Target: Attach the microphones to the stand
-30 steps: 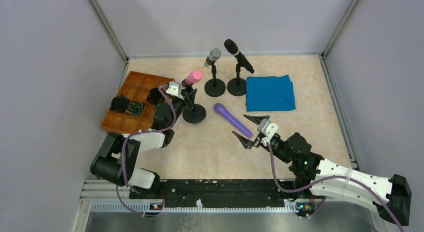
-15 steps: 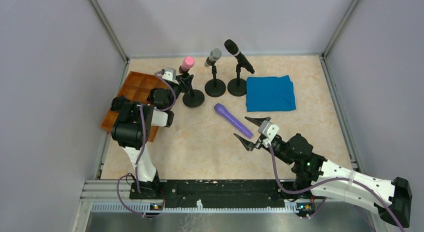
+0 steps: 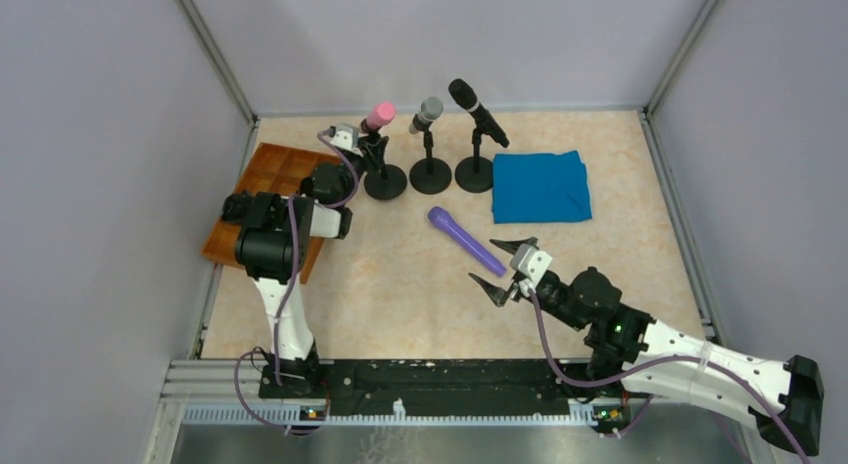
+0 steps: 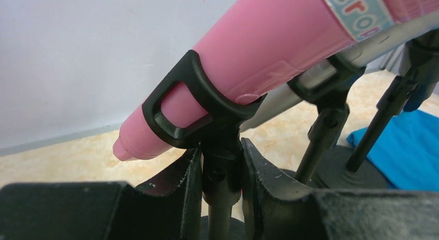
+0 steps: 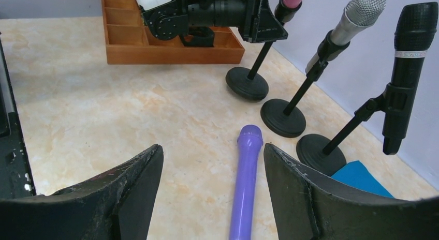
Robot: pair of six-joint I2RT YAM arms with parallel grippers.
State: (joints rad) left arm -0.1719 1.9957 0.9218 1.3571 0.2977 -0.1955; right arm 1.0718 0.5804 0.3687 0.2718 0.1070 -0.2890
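Observation:
The pink microphone (image 3: 379,115) sits clipped in its stand (image 3: 385,182) at the back left. My left gripper (image 3: 361,150) is shut on that stand's stem (image 4: 220,198), just under the clip (image 4: 191,105) that holds the pink microphone (image 4: 269,54). The silver-grey microphone (image 3: 428,112) and the black microphone (image 3: 475,109) are each clipped in a stand of their own to the right. The purple microphone (image 3: 466,240) lies flat on the table. My right gripper (image 3: 484,261) hovers open over its handle end, with the purple microphone (image 5: 246,178) well below the fingers (image 5: 290,178).
A wooden compartment tray (image 3: 280,174) lies at the left under the left arm. A folded blue cloth (image 3: 541,186) lies right of the black microphone's stand base (image 3: 475,174). The three round bases stand close together in a row along the back.
My left gripper has carried the pink microphone's stand away from me and set it beside the silver-grey microphone's stand. My right gripper has barely shifted and stays open.

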